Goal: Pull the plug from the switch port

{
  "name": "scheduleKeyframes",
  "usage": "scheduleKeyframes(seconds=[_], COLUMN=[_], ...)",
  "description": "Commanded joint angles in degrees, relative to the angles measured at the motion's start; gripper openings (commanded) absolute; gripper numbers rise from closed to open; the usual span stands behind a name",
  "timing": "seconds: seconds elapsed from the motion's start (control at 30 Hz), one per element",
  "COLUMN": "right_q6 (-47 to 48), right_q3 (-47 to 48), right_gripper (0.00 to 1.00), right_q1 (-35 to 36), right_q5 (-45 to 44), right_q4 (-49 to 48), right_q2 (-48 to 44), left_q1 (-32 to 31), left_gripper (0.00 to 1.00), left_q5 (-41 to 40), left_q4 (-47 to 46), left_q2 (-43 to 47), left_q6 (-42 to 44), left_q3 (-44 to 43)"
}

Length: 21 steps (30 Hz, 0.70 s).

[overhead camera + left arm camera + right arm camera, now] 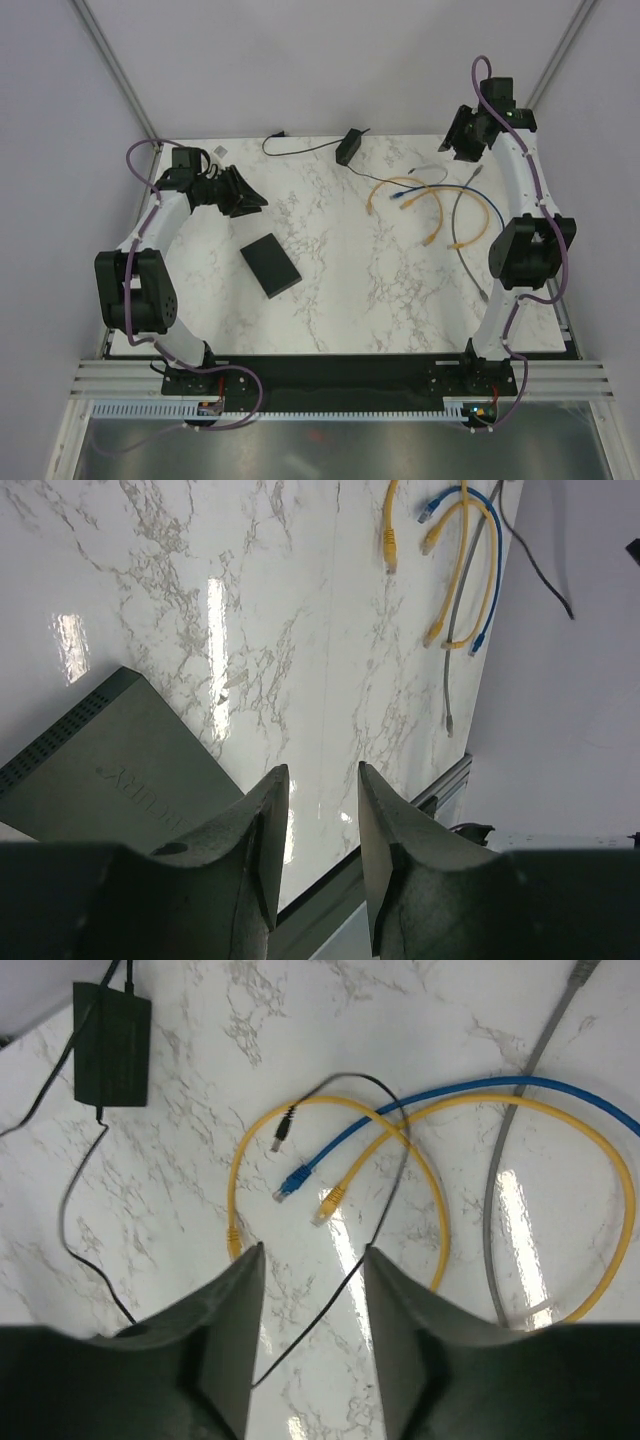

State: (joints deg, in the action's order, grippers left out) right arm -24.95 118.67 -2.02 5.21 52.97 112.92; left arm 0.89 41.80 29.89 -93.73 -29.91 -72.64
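Left tool (322, 820): fingers parted by a narrow gap, nothing gripped. It is held above the surface (300, 630), just beside the black box (110, 765) and not touching it. Right tool (312, 1295): fingers also parted, slightly wider, nothing gripped. It is held over the cable pile at the far right.

The black box is seen lying flat, left of centre, at an angle to the surface edges. The switch port cannot be made out in any view. Only the left wrist view shows a perforated side edge and lettering on the lid; from above the box is a plain black slab.

The right wrist view resolves the cable ends. A small black plug (284, 1136) on a thin black cord is seen lying loose on the surface inside a yellow loop, well apart from the box. The box is not seen in that view.

Counted:
- 2 yellow cables (328, 1200)
- 1 blue cable (296, 1180)
- 1 gray cable (490, 1210)
- 1 black adapter (112, 1045) at the far edge
- 1 black box
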Motion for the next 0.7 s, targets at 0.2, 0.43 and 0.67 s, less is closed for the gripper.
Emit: scheduleKeyframes(seconds=[0.2,0.43,0.67], right_q6=[-8.86,-10.12,-7.75], right_q3=[-2.3,-3.97,-12.31], right_gripper=[0.96,0.98,0.98], right_q1=[1.4,6.67,10.9], right_q5=[10.51,12.1,13.15], right_q4=[-12.25,-9.3,-5.77], right_q2=[1.51,1.42,-3.06], left_q1=[0.08,-0.09,-4.83], left_gripper=[0.43,0.47,0.5], left_q5=[-2.25,-3.14,-15.85], left_q4=[-1.14,-14.39,-41.83], left_q2=[-0.75,-7.07,-17.96], left_q6=[1.79,-12.33,-38.26], left_q3=[-2.06,-3.66,-5.66])
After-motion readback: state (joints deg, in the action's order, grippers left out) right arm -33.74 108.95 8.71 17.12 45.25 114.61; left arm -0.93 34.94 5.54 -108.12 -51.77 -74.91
